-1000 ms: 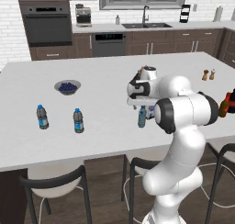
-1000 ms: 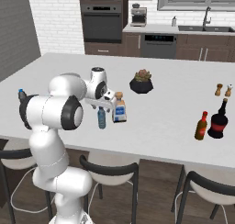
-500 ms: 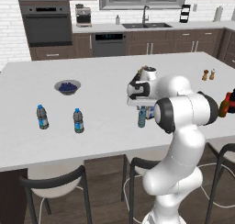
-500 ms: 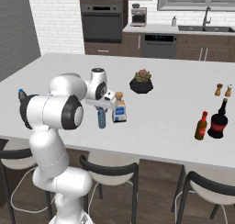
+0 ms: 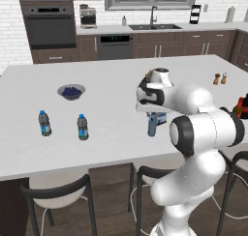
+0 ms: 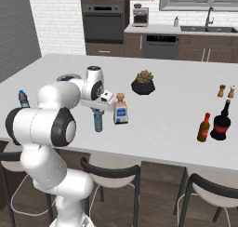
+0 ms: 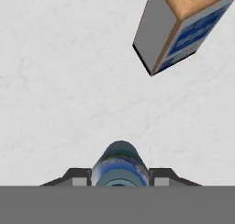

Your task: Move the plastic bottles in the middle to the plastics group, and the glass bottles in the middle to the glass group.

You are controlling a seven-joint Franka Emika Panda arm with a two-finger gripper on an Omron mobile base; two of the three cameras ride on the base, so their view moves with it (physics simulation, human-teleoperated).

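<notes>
Near the middle of the white, faintly marbled table (image 5: pixel 111 133) hangs a slim, translucent light-blue plastic bottle (image 6: pixel 97 120), upright and just off the surface, with the hand (image 7: pixel 119 178) pointing straight down over it. From the hand's own camera the bottle's rounded top (image 7: pixel 120 165) sits right between the two dark fingertips (image 7: pixel 77 176), which press against its sides: the hand is pinching the bottle near its top, jaws only partly apart. Just beside it stands a squarish clear glass bottle (image 6: pixel 121 110) with a white-and-blue label and a flat tan stopper; the two look close but apart.

Toward the left end of the table, two small dark-grey see-through bottles (image 5: pixel 44 123) (image 5: pixel 83 127) with blue label bands and blue caps stand upright side by side, well apart from the hand. At the right end, a slim amber-brown bottle (image 6: pixel 203 128) with a red cap stands just beside a rounded, nearly black bottle (image 6: pixel 221 123) with a red band.
</notes>
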